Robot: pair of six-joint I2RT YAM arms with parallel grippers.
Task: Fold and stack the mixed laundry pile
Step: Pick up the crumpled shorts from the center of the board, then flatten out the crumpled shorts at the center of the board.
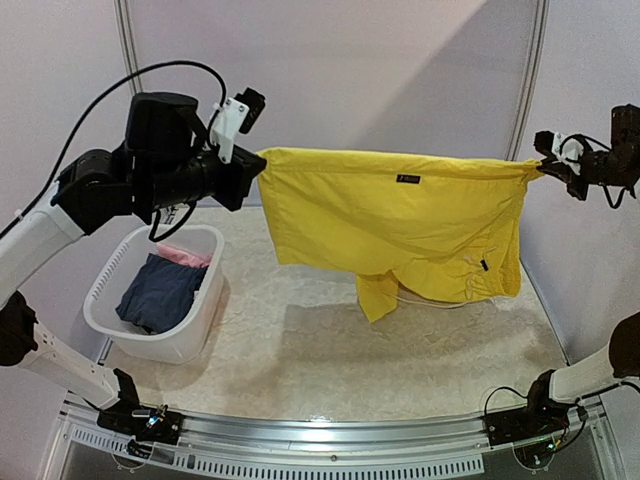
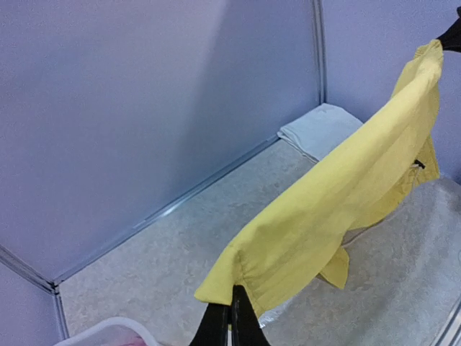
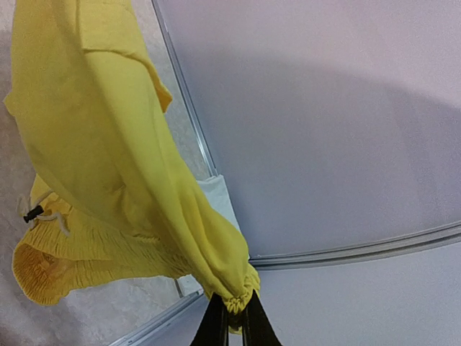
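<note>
Left gripper (image 2: 232, 316): closed tight, it pinches one top corner of the yellow shorts (image 1: 390, 215) at the left side.
Right gripper (image 3: 230, 317): also closed, it pinches the opposite corner, where the cloth is bunched into a small knot.
Place of the shorts: in the air between both grippers, above the far half of the table (image 1: 330, 370). The top edge is pulled almost straight, the lower part hangs free and seems not to touch the table.
Reason for this hold: I think the pull spreads the cloth flat, so that it can be laid down smooth for folding.
Basket (image 1: 105, 300): near left on the table. It holds a navy piece (image 1: 160, 290) and a pink piece (image 1: 185, 257), probably waiting for their turn.
White cloth (image 2: 320, 130): lies folded in the far right corner, maybe the start of the stack.
Label (image 1: 406, 179): a small dark tag under the top edge, with a light mark too small to read.
Other writing: none can be seen.
</note>
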